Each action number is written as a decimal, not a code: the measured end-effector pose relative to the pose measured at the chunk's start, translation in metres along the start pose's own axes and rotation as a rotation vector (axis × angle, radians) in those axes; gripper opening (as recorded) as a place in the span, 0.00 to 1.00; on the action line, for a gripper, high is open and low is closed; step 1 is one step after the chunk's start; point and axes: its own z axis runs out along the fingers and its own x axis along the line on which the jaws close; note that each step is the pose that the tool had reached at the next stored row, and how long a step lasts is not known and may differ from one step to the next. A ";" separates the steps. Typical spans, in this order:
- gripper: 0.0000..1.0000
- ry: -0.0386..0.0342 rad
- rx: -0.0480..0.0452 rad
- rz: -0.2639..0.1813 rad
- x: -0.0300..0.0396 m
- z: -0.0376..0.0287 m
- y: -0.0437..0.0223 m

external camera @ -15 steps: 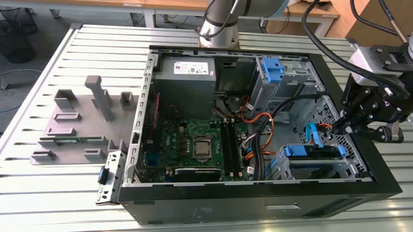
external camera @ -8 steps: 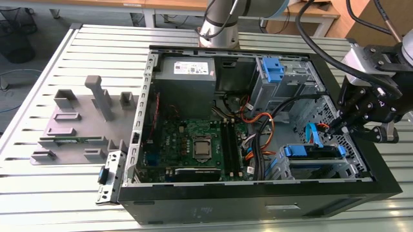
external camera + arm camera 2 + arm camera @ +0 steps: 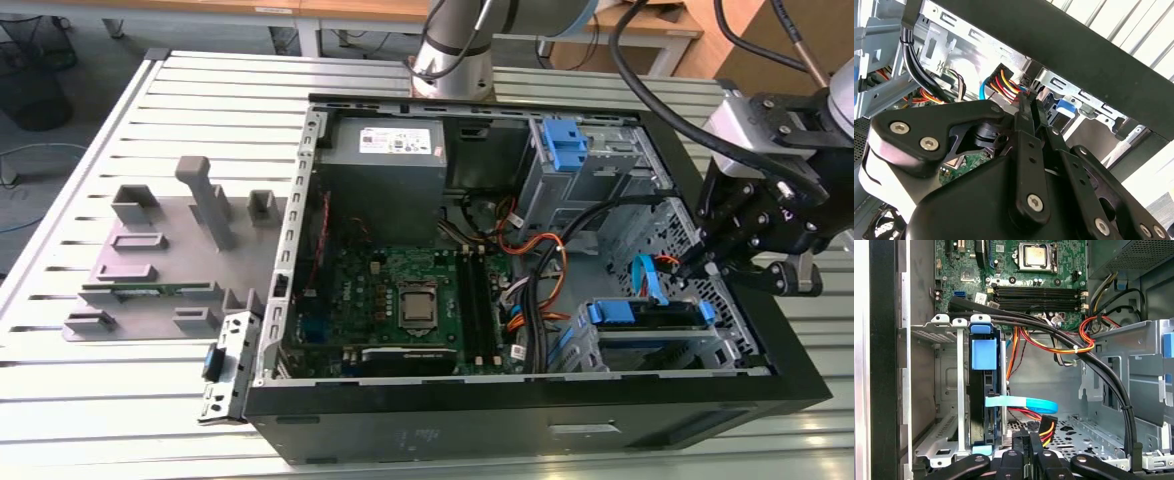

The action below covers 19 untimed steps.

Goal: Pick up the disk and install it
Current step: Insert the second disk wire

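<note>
We see an open black computer case (image 3: 534,420) lying on its side on a slatted metal worktop (image 3: 107,400). Inside it, a green circuit board (image 3: 387,300) lies flat, with its square silver chip (image 3: 1035,255) and long black memory slots (image 3: 1036,292) clear in the first wrist view. A grey power box (image 3: 387,150) with a white label sits at the far end of the case. Bundled black cables (image 3: 1064,337) cross over orange and red wires (image 3: 1054,342), and a flat light-blue ribbon (image 3: 1021,402) curves near a multicoloured plug (image 3: 1046,427). On the exterior view's left, beside the case, we see a grey moulded holder (image 3: 174,250) with upright posts.
</note>
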 end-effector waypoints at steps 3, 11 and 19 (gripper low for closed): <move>0.17 0.0001 0.0000 0.000 0.0000 0.0000 0.0000; 0.17 -0.0001 0.0008 0.000 0.0082 -0.0008 0.0046; 0.17 0.0001 0.0010 0.000 0.0184 -0.0012 0.0073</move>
